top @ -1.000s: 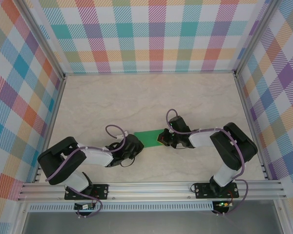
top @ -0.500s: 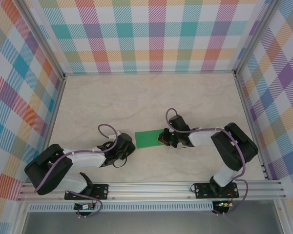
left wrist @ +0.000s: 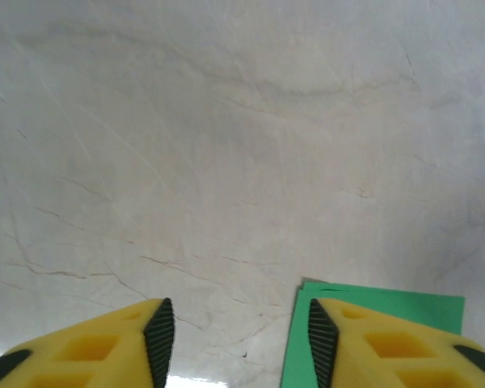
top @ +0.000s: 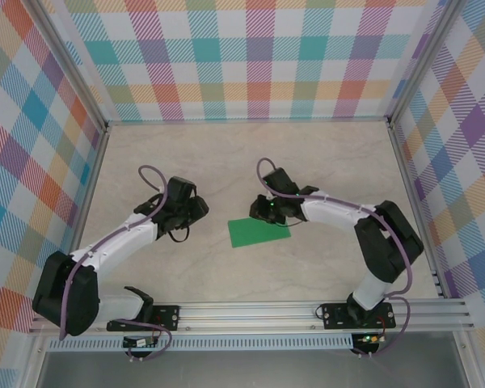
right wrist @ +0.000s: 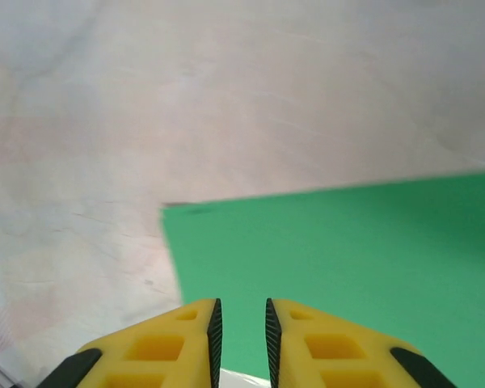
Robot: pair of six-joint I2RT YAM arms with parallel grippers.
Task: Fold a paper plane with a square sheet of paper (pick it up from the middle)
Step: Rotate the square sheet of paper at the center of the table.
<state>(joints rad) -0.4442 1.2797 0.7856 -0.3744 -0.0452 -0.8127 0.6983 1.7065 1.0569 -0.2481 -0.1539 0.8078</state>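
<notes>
Now your green sheet of paper lies flat on the pale, marble-look table, and it looks longer than wide.
Its long axis runs left to right, the right end turned a little toward the checked back wall. Your right gripper hovers over the sheet's far edge, fingers almost together, holding nothing. Your left gripper is to the left of the sheet, apart from it, fingers parted and empty.

Robot lab test cell: marble-look table, aluminium frame, plaid-patterned walls.
</notes>
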